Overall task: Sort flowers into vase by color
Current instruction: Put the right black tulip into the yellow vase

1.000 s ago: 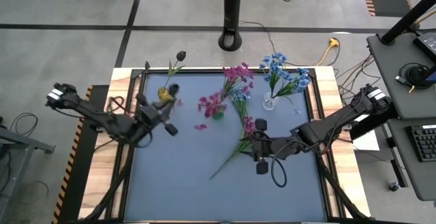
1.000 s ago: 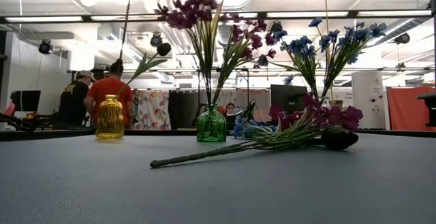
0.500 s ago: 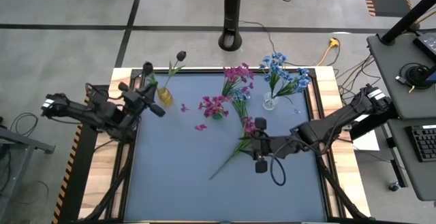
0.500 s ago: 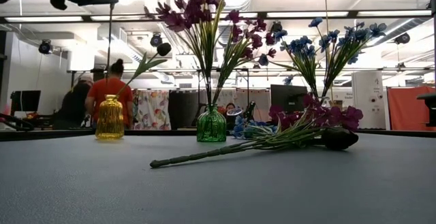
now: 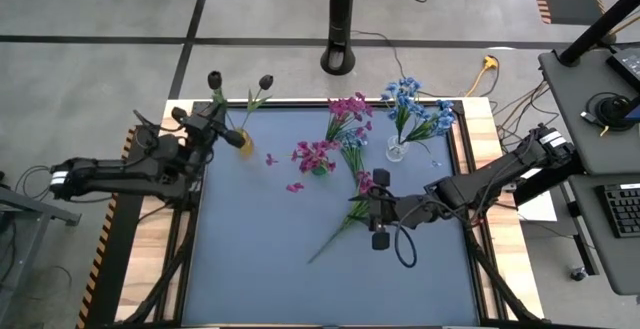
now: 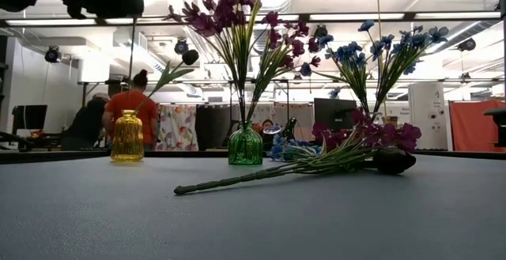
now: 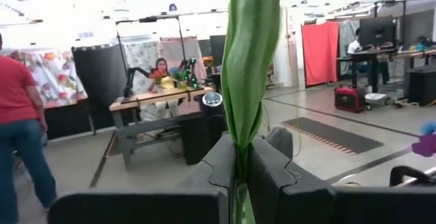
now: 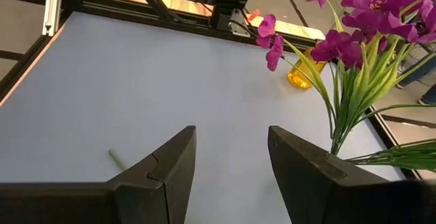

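Observation:
My left gripper [image 5: 222, 132] is up over the table's far left corner, shut on a dark tulip sprig whose bud [image 5: 214, 77] points past the far edge. The sprig's thin stem [image 6: 130, 62] hangs straight down over the yellow vase [image 6: 126, 136], which holds another dark bud [image 5: 265, 82]. The green vase [image 5: 320, 166] holds magenta sprigs and the clear vase [image 5: 397, 150] holds blue ones. One magenta sprig [image 5: 345, 219] lies flat on the mat. My right gripper [image 8: 228, 142] is open, high above that sprig, touching nothing. My left gripper pinches the dark tulip sprig between its two fingers at the base of its long green leaf [image 7: 240, 157]. The fingers [image 7: 221, 159] lie across the stem. The sprig is lifted clear and stands about upright, leaf above the fingers and bare stem below.
The three vases stand in a row along the far edge of the blue mat. The lying sprig's stem end [image 5: 310, 259] points toward the near left. A person in a red shirt [image 6: 126, 102] stands in the room beyond. Black rails frame the mat.
My left gripper has moved back toward the table's left and far edges, staying shut on the dark tulip. The sprig has swung from slanted to about upright over the yellow vase, and its bud has moved beyond the far edge.

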You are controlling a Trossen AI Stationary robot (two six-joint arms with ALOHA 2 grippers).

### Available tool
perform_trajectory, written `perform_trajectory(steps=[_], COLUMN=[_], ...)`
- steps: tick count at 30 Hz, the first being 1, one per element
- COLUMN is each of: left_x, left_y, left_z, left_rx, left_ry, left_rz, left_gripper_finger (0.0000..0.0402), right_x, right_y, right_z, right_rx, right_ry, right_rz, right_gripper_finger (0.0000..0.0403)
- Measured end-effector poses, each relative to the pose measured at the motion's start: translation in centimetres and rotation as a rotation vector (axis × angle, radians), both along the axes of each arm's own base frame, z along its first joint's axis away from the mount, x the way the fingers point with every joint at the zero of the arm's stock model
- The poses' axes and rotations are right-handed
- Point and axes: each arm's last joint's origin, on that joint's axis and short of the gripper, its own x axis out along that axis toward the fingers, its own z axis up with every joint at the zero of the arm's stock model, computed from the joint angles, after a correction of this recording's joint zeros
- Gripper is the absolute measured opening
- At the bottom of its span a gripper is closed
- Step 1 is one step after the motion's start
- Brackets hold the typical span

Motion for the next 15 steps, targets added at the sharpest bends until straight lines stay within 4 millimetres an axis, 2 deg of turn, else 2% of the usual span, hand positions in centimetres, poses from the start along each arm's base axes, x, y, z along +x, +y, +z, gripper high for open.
perform_trajectory(steps=[15], left_x=[1.4], left_y=[0.9], left_z=[-1.4], left_rx=[-0.046], left_ry=[0.055], left_rz=[0.052], left_gripper_finger=[0.0007], right_x=[0.0], right_y=[0.0], right_z=[0.0], right_rx=[-0.002], right_ry=[-0.001], right_rz=[0.001], right_gripper_finger=[0.0176])
